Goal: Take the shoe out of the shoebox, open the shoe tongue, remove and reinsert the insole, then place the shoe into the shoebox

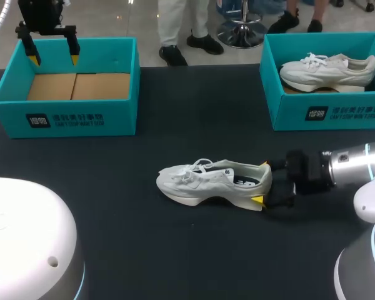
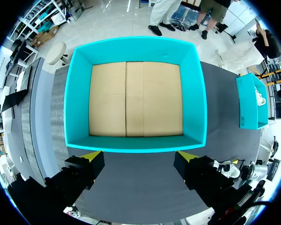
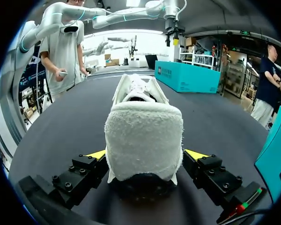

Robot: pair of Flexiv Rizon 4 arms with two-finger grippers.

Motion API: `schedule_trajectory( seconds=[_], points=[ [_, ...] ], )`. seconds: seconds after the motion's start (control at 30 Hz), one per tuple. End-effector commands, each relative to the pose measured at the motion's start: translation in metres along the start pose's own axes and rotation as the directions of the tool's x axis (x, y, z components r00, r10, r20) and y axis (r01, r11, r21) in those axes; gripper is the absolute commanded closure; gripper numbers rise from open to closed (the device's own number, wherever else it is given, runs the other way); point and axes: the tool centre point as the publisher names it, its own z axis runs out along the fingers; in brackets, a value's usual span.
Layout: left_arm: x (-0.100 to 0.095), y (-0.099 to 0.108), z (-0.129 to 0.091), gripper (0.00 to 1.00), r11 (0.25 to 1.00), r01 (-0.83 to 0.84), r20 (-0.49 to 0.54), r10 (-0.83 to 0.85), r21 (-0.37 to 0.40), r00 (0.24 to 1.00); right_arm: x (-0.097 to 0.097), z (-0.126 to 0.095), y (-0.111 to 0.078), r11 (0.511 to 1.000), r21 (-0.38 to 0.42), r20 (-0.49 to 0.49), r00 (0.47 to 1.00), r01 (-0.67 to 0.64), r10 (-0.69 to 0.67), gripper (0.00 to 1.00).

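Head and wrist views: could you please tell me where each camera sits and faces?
Head view: above and behind, looking down on the table; shows left claw and right claw.
Left wrist view: above the empty shoebox, facing down; left claw shows.
Right wrist view: low, facing along the shoe from its heel; right claw shows.
Head and right wrist views share the shoe.

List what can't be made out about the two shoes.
- Insole of the shoe on the table: heel blocks it in the right wrist view; only partly visible in the head view.
- Second shoe: box wall hides its underside in the head view; tiny in the left wrist view.
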Motion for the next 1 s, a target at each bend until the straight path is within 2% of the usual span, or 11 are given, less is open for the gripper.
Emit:
schedule_trajectory(
  seconds=[0.03,0.13,0.17,0.23,0.27,0.3,0.6,0.8,1.0],
  points=[
    [0.000,0.000,0.000,0.00,1.000,0.000,0.000,0.000,0.000,1.000,0.000,0.007,-0.002,1.000,-0.006,-0.003,1.000,-0.002,0.002,0.00],
    [0.000,0.000,0.000,0.00,1.000,0.000,0.000,0.000,0.000,1.000,0.000,0.009,-0.004,1.000,-0.008,-0.008,1.000,-0.005,0.005,0.00],
    [0.000,0.000,0.000,0.00,1.000,0.000,0.000,0.000,0.000,1.000,0.001,0.009,-0.005,1.000,-0.008,-0.009,1.000,-0.006,0.006,0.45],
    [0.000,0.000,0.000,0.00,1.000,0.000,0.000,0.000,0.000,1.000,0.001,0.009,-0.006,1.000,-0.007,-0.012,1.000,-0.008,0.008,0.78],
    [0.000,0.000,0.000,0.00,1.000,0.000,0.000,0.000,0.000,1.000,0.001,0.009,-0.006,1.000,-0.007,-0.012,1.000,-0.008,0.008,0.91],
    [0.000,0.000,0.000,0.00,1.000,0.000,0.000,0.000,0.000,1.000,0.001,0.008,-0.006,1.000,-0.005,-0.015,1.000,-0.007,0.007,0.98],
    [0.000,0.000,0.000,0.00,1.000,0.000,0.000,0.000,0.000,1.000,-0.003,-0.015,-0.005,0.997,-0.005,-0.076,0.995,0.071,-0.072,1.00],
    [0.000,0.000,0.000,0.00,1.000,0.000,0.000,0.000,0.000,1.000,-0.005,-0.030,-0.012,0.996,-0.010,-0.114,0.990,0.088,-0.089,1.00],
    [0.000,0.000,0.000,0.00,1.000,0.000,0.000,0.000,0.000,1.000,-0.008,-0.032,-0.015,0.992,-0.026,-0.171,0.978,0.120,-0.122,1.00]
  ],
)
